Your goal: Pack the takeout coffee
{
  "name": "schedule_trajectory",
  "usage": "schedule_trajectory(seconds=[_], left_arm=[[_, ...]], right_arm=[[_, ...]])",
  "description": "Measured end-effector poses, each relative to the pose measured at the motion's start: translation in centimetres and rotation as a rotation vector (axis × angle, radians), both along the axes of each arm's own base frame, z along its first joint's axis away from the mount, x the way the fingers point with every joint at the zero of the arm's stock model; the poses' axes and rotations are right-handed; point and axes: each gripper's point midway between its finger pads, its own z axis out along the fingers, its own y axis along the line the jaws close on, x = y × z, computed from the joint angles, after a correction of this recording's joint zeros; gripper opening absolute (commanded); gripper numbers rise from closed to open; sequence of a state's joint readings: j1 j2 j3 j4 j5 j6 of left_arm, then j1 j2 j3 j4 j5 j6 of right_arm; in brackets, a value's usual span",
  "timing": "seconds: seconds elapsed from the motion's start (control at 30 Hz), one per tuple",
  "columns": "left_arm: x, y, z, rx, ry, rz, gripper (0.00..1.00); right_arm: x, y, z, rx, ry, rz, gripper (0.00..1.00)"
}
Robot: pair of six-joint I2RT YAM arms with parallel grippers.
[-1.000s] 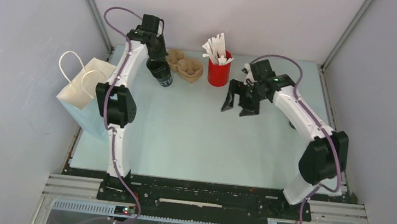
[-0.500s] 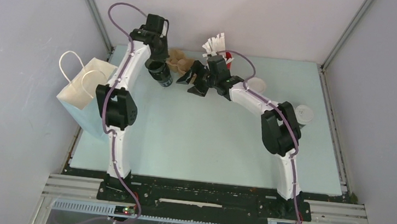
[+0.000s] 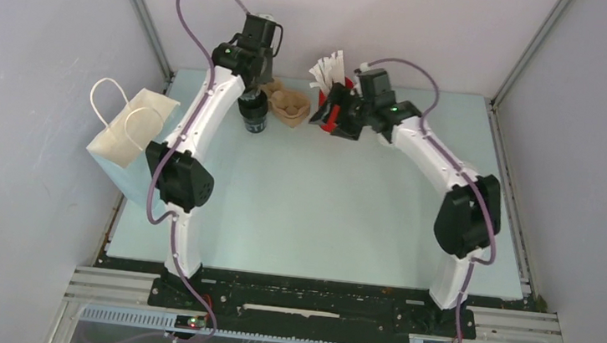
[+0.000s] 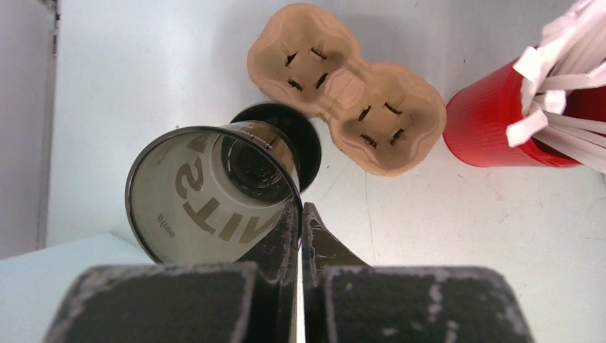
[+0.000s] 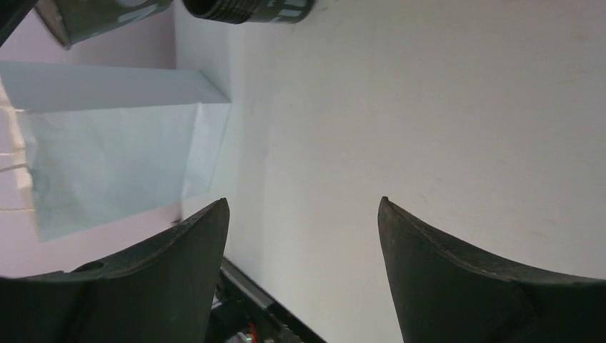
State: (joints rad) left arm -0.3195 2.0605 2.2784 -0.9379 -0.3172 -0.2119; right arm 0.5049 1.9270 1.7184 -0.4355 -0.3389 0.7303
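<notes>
The takeout coffee is hidden in every view. My left gripper is shut on the rim of a lidless dark cup, which hangs tilted just above a black ribbed cup standing on the table. From above, the left gripper and that black cup sit at the back left. My right gripper hangs open in front of the red holder, with nothing between its fingers. The right wrist view shows the right gripper open over bare table, facing left.
A tan two-cup pulp carrier lies between the black cup and the red holder, which is full of white sticks. A white paper bag stands open at the table's left edge. Grey walls enclose three sides.
My right arm swung left across the back of the table, then came back to the red holder, its jaws slightly narrower. My left arm rose with the cup.
</notes>
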Motion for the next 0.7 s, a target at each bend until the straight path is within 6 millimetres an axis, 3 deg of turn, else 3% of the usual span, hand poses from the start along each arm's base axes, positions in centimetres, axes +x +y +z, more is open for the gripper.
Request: schedule_trajectory(seconds=[0.1,0.2,0.37,0.5,0.57,0.7], left_arm=[[-1.4,-0.7,1.6,0.019,-0.023,0.011,0.0],[-4.2,-2.3,3.8,0.008,-0.056,0.002,0.0],[-13.2,-5.4,4.3,-0.051,-0.032,-0.111,0.0],[-18.9,-9.4,1.5,-0.06,0.041,-0.25,0.0],[-20.8,-12.2,-0.9,-0.045,0.095,-0.321,0.0],[-23.9,-17.2,-6.1,0.016,0.195,-0.439,0.0]], right_arm=[[-0.1,-4.9,1.3,-0.123,-0.041,-0.021,0.86],[0.4,-9.8,1.4,-0.253,-0.063,-0.055,0.83],[2.3,-17.2,-1.3,-0.423,-0.003,-0.102,0.8],[4.9,-21.0,-4.2,-0.522,0.053,-0.117,0.75],[6.3,-21.8,-5.4,-0.557,0.066,-0.11,0.75],[7.1,-22.1,-7.3,-0.593,0.094,-0.073,0.75]])
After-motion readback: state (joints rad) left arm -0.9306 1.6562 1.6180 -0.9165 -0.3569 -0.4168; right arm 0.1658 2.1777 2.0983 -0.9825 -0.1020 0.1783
